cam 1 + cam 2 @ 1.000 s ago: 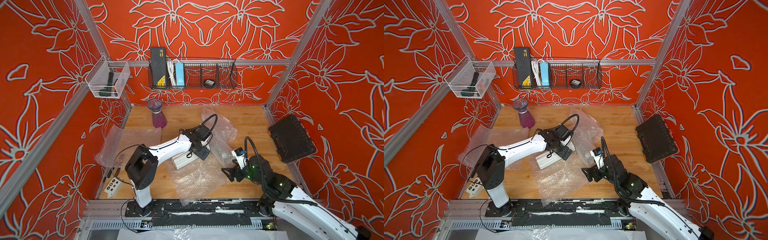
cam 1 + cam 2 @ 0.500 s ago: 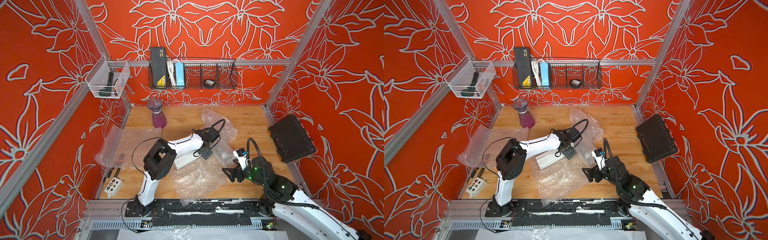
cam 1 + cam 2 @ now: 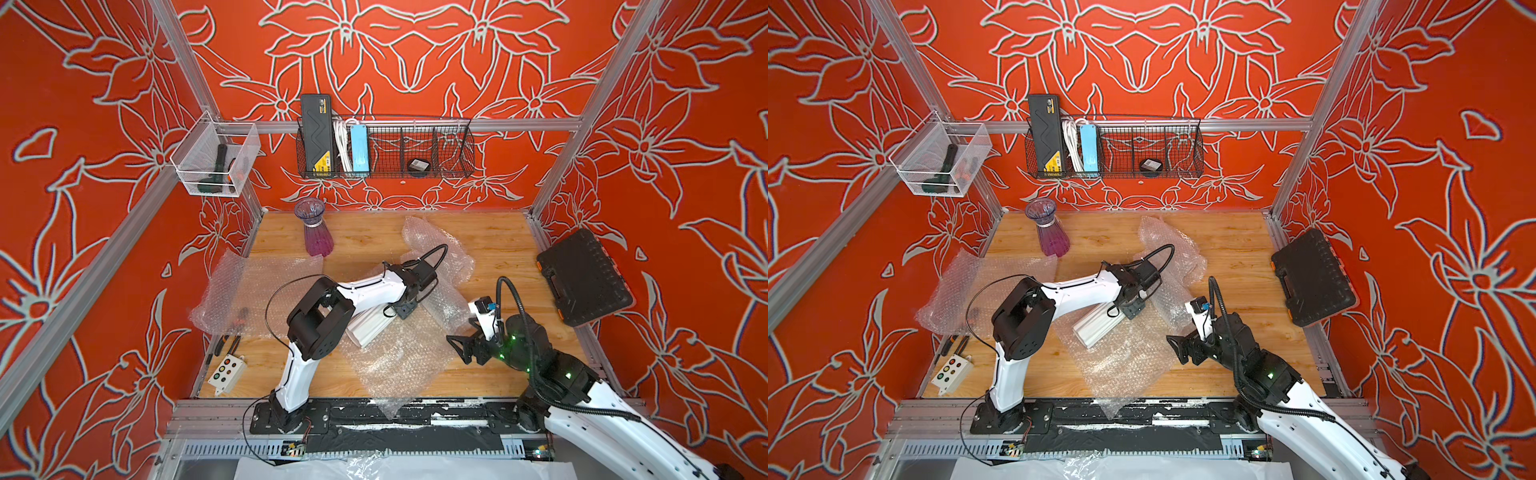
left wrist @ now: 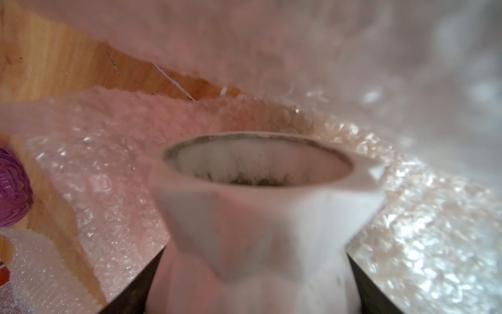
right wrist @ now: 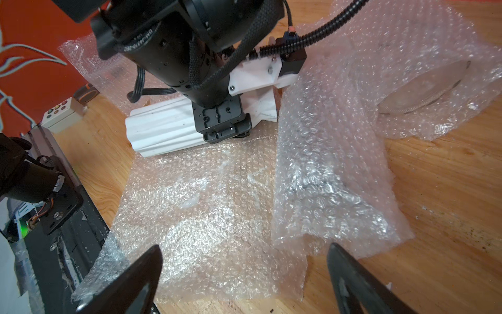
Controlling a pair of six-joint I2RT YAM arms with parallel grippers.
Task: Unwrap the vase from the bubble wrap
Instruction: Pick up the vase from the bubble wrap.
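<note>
A white ribbed vase lies on its side on a flat sheet of bubble wrap at mid-table. My left gripper is shut on the vase's neck. In the left wrist view the flared mouth of the vase fills the gap between the jaws of the left gripper. My right gripper hangs open and empty over the sheet's right edge.
A purple glass vase stands at the back left. A crumpled sheet lies behind the left gripper, another sheet at the left. A black tool case leans at the right; a button box sits front left.
The left arm's elbow swung right, and its gripper settled lower onto the vase's neck with the jaws drawn in. The right arm barely moved.
</note>
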